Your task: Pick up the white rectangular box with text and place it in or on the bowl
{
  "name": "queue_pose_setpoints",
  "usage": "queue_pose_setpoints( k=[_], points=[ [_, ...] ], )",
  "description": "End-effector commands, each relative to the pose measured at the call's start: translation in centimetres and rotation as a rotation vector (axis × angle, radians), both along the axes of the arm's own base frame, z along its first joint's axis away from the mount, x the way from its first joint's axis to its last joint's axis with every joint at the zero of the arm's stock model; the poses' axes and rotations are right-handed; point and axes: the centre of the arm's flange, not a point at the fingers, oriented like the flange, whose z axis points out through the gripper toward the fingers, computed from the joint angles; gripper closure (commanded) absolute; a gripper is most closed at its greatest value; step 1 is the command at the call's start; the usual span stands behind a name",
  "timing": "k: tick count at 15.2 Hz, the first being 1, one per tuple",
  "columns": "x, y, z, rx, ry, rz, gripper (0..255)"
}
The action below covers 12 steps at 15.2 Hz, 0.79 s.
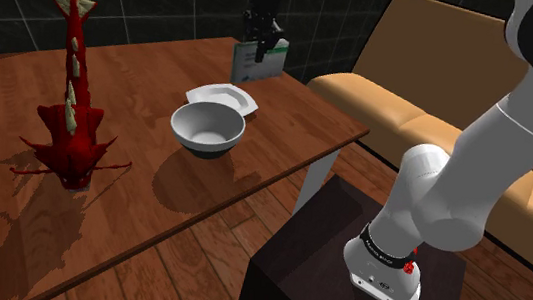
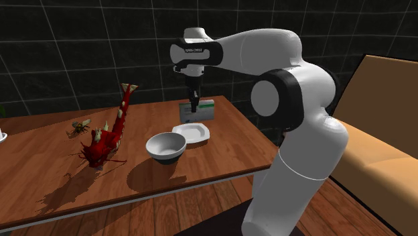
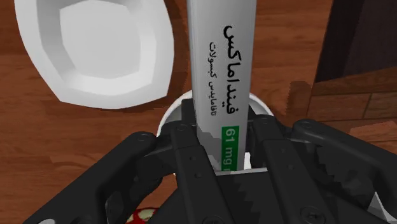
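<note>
My gripper (image 1: 260,45) is shut on the white rectangular box (image 1: 260,63), which carries black text and a green band. The box hangs upright from the fingers at the table's far edge, just beyond a white angular dish (image 1: 223,99). The round white bowl (image 1: 207,128) stands in front of that dish, nearer the table's front edge. In the second exterior view the gripper (image 2: 194,106) holds the box (image 2: 199,112) behind the dish (image 2: 191,132) and the bowl (image 2: 166,145). The wrist view shows the box (image 3: 229,57) clasped between the black fingers (image 3: 191,137), with the dish (image 3: 105,54) beside it.
A red spiky dragon-like figure (image 1: 70,115) lies on the wooden table (image 1: 148,213) towards the shoulder view's left. A small insect figure (image 2: 81,126) sits behind it. A tan sofa (image 1: 440,105) stands past the table's end. The dark stand (image 1: 332,281) is at lower right.
</note>
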Motion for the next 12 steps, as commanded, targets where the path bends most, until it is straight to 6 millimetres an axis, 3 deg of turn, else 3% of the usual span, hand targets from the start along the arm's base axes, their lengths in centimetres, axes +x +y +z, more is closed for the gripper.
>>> queue_pose_setpoints(
  k=[1, 11, 12],
  points=[
    [0.3, 2.6, 0.2, 0.0, 0.0, -0.001, 255],
    [0.7, 16.3, 1.1, 0.0, 0.0, -0.001, 255],
    [0.7, 16.3, 0.5, 0.0, 0.0, -0.001, 255]
  ],
)
